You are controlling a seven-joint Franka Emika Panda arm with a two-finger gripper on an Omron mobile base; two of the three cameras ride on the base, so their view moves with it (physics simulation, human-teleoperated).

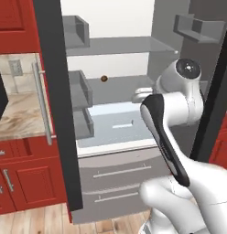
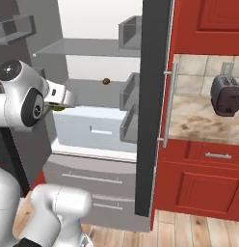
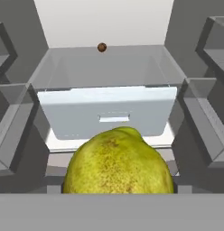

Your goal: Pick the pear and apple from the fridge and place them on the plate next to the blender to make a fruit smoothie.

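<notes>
Pear (image 3: 118, 163) sits at 6 o'clock in hand view, apparently pinched in gripper (image 2: 61, 103), though fingertips are hidden. Gripper hovers at fridge (image 1: 56, 114) opening, judged carrying fruit out toward plate. Apple (image 3: 102, 47) rests at 12 o'clock, shelf rear, next target.

Even, shadowless rendered light, the fridge (image 1: 110, 55) back wall brightest; all views slightly soft, perhaps from low resolution
</notes>
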